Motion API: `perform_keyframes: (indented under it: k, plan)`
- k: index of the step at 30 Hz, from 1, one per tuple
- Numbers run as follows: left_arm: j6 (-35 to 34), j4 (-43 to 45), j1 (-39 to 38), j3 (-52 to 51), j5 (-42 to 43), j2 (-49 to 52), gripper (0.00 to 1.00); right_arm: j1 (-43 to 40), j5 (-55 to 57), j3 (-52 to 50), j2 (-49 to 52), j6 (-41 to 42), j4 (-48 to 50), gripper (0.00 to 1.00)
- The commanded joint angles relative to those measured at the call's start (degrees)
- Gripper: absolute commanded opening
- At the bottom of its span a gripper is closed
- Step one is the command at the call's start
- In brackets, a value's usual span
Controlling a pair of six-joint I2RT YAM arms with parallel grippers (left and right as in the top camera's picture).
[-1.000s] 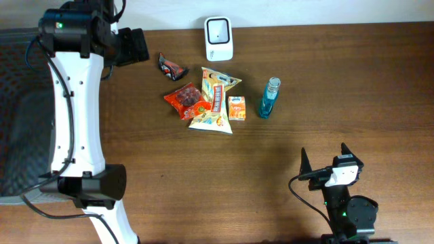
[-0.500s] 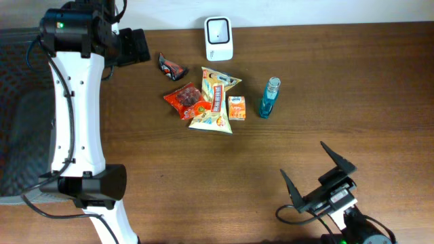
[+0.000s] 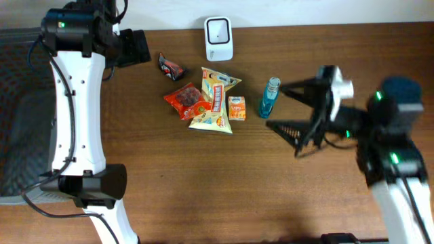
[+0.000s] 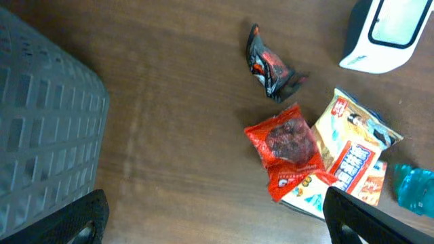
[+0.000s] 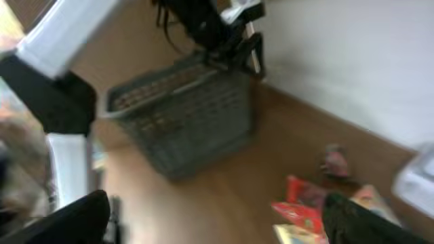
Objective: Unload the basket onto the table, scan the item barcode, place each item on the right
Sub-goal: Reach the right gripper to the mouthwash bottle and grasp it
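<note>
A grey mesh basket (image 3: 17, 115) stands at the far left, on the brown desk (image 3: 203, 183). The left gripper (image 4: 213, 210) hangs over the desk's far left corner with its jaws spread wide and nothing between them. Its wrist camera looks down on the basket's edge and the nearest goods.

The items lie together in the far middle of the desk:
- A small black packet (image 3: 171, 66) lies on its own, nearest the left gripper.
- A white scanner (image 3: 219, 38) stands at the far edge, just behind the pile.
- A red packet (image 3: 188, 101) lies against a yellow snack bag (image 3: 215, 102) and overlaps its left side.
- An orange carton (image 3: 236, 107) sits at the bag's right edge.
- A blue bottle (image 3: 269, 97) lies a little apart, to the right of the carton.

In the overhead view the right gripper (image 3: 293, 108) is close to the right of the bottle, its fingers pointing left towards it. Its jaws are fully apart and hold nothing. Its wrist view is blurred.
</note>
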Motion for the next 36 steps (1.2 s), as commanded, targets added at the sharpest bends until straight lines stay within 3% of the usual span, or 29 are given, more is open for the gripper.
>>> perform_keyframes:
  k: [1, 2, 4, 6, 7, 9, 19, 21, 24, 28, 31, 33, 36]
  plan:
    - [-0.37, -0.07, -0.07, -0.11, 0.44, 0.07, 0.99, 0.74, -1.73, 0.55, 6.75, 16.7, 2.43, 0.98]
    - [-0.37, -0.07, -0.07, -0.11, 0.44, 0.07, 0.99, 1.44, 3.04, 0.55, 7.41, 16.7, 1.31, 0.98]
    - [-0.37, -0.04, -0.07, -0.09, 0.46, 0.07, 0.99, 5.38, 23.52, 1.33, 7.54, 16.94, -5.29, 0.98]
    - [-0.37, -0.04, -0.07, -0.11, 0.46, 0.07, 0.99, 10.91, 53.64, 7.41, 8.44, 21.07, -20.33, 0.98]
    - [-0.37, -0.07, -0.07, -0.11, 0.44, 0.07, 0.99, 12.2, 60.61, 12.68, 10.8, 22.14, -27.34, 0.98]
    - [-0.37, -0.07, -0.07, -0.11, 0.46, 0.07, 0.99, 12.24, 61.9, 15.69, 13.29, 24.48, -29.24, 0.98]
    - [-0.37, -0.07, -0.11, -0.11, 0.44, 0.07, 0.99, 12.26, 66.66, 15.91, 24.85, 26.93, -13.38, 0.99]
    - [-0.37, -0.07, -0.07, -0.11, 0.44, 0.07, 0.99, 12.26, 70.49, 15.89, 25.86, 26.88, -12.57, 0.96]
    - [-0.37, -0.07, -0.07, -0.11, 0.46, 0.07, 0.99, 12.26, 70.27, 15.87, 28.3, 26.91, -12.17, 0.83]
    - [-0.37, -0.07, -0.07, -0.11, 0.46, 0.07, 0.99, 12.26, 67.08, 15.87, 30.69, 26.64, -12.15, 0.79]
    - [-0.37, -0.07, -0.22, -0.11, 0.44, 0.07, 0.99, 12.26, 67.89, 15.89, 30.6, 26.49, -12.57, 0.8]
    - [-0.37, -0.07, -0.15, -0.11, 0.44, 0.07, 0.99, 12.26, 67.36, 15.89, 30.6, 26.51, -13.64, 0.9]
    - [-0.37, -0.07, -0.22, -0.11, 0.46, 0.07, 0.99, 12.24, 66.55, 15.89, 30.56, 26.51, -12.96, 0.91]
